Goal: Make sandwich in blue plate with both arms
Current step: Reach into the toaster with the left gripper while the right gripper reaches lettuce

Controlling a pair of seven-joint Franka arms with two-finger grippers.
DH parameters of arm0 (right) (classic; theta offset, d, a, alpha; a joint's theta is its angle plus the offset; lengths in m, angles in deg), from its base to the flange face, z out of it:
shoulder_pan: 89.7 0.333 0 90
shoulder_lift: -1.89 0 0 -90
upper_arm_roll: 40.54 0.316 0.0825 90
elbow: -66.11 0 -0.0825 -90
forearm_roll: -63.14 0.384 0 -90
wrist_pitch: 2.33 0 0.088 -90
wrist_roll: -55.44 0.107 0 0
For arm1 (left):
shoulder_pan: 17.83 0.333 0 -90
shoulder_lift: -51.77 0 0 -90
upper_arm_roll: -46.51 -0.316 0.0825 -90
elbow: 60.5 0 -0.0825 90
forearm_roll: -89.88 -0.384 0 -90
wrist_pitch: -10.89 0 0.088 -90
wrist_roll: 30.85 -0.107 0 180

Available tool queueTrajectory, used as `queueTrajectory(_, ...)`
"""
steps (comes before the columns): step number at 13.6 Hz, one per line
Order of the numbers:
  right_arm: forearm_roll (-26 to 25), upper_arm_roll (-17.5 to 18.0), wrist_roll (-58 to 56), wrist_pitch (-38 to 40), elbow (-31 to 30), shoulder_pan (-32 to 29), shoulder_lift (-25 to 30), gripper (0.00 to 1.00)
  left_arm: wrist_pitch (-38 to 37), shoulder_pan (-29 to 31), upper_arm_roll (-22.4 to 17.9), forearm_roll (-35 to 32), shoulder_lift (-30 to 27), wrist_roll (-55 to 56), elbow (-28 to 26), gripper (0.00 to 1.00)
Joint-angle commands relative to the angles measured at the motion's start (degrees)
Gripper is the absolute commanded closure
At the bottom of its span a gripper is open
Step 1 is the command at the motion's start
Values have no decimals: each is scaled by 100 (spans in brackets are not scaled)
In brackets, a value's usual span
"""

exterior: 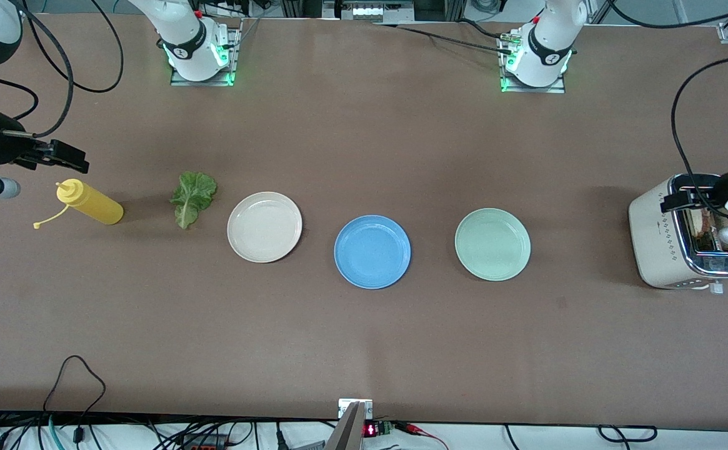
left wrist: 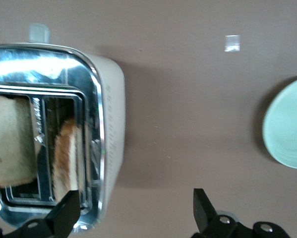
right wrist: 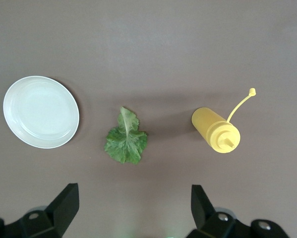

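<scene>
Fingers of left gripper [left wrist: 133,210] and right gripper [right wrist: 133,206] spread wide, empty; blue plate [exterior: 372,251] bare, bread [left wrist: 66,158] in toaster [exterior: 667,240], lettuce [exterior: 192,197] on bench, nothing assembled yet

Yellow squeeze bottle [exterior: 90,202] lying on the brown surface [exterior: 364,337] toward the right arm's end; cream-white plate [exterior: 264,226], pale green plate [exterior: 492,244]; cream toaster [exterior: 663,240] at the left arm's end
</scene>
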Motion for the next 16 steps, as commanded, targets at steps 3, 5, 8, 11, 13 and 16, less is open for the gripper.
queueTrajectory(3, 69, 19, -170, 3, -124, -58, 121, 0, 367, 259, 45, -397, 385, -311, 90, 6)
queueTrajectory(5, 69, 27, -161, 4, -124, -49, 121, 0, 384, 391, 45, -388, 420, -442, 90, 17)
queueTrajectory(8, 34, 27, -196, 4, -124, -40, 51, 0, 384, 558, 45, -388, 517, -443, 98, 33)
queueTrajectory(11, 7, 54, -452, 196, -124, 30, -143, 0, 384, 655, 45, -388, 622, -443, 98, 47)
queueTrajectory(13, 59, 63, -408, 197, -168, 21, -274, 0, 349, 673, 45, -388, 649, -399, 90, 68)
queueTrajectory(16, 60, 54, -408, -502, -938, 39, -170, 0, 279, 734, 45, -388, 649, -442, 90, 99)
